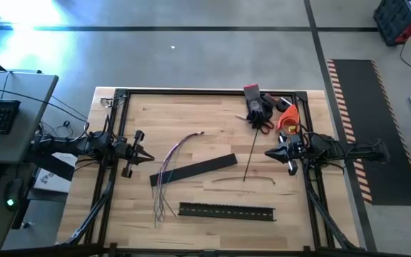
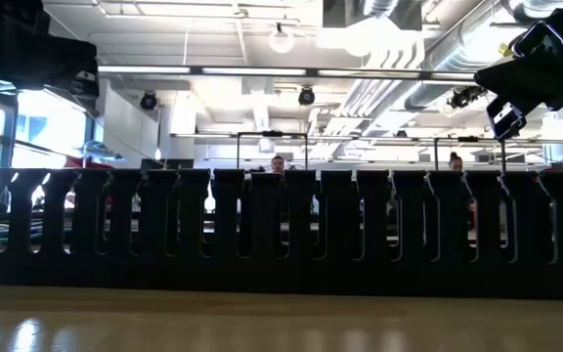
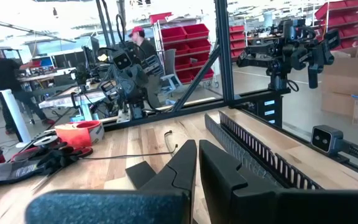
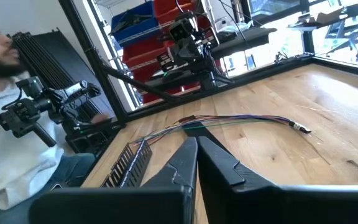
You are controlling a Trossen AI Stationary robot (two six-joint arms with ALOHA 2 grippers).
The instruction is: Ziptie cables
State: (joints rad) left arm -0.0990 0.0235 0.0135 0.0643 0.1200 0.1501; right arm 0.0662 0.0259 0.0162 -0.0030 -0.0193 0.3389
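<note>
Open tabletop (image 1: 212, 107) is left between the left gripper (image 1: 145, 155) and the right gripper (image 1: 271, 153), but the middle is crossed by the cables (image 1: 171, 168), a flat black strip (image 1: 195, 170) and a thin black rod (image 1: 250, 158). The near side is blocked by a slotted black duct (image 1: 227, 211). The far right corner is taken up by gloves (image 1: 257, 106) and an orange tool (image 1: 288, 117).

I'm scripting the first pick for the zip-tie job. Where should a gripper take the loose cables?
Probably at the cables where the strands still run together, above the flat black strip; lower down they fan apart. Come from above with the left gripper, which sits nearest.
</note>
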